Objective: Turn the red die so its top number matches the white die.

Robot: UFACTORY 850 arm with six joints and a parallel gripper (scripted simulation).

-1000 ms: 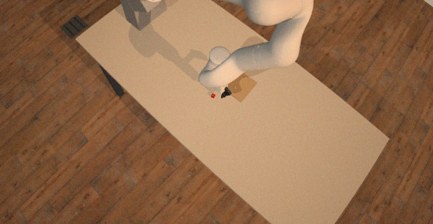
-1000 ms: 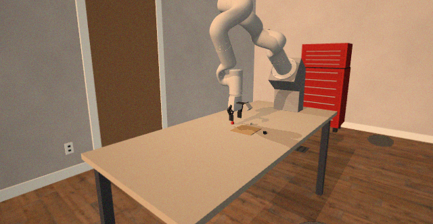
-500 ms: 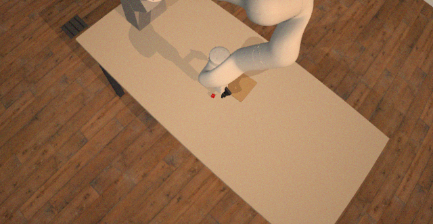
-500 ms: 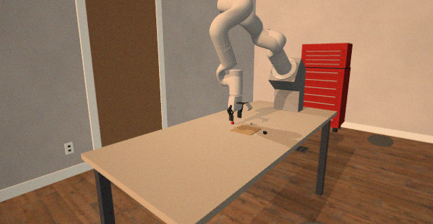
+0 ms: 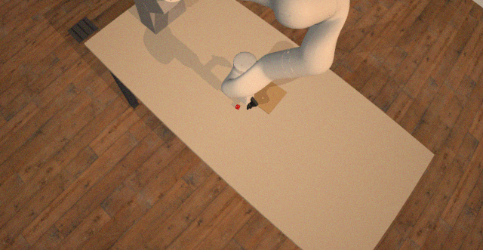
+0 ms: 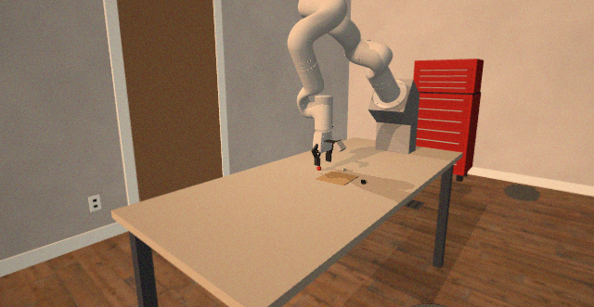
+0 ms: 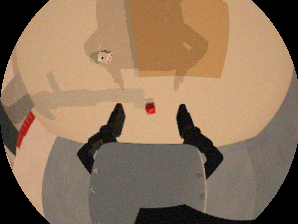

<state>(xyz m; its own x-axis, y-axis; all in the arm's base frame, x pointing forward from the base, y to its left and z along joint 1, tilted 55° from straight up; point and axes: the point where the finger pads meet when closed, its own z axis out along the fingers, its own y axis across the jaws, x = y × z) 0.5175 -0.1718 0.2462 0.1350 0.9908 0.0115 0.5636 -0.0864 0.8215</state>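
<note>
The small red plastic die point(image 7: 150, 107) looks light, rigid and slick, best pinched on two opposite flat faces. It sits on the beige table top point(image 5: 302, 159), off the tan square mat point(image 7: 176, 30), between and just ahead of the black fingers. The gripper point(image 7: 149, 121) is spread fully wide, holding nothing.
</note>
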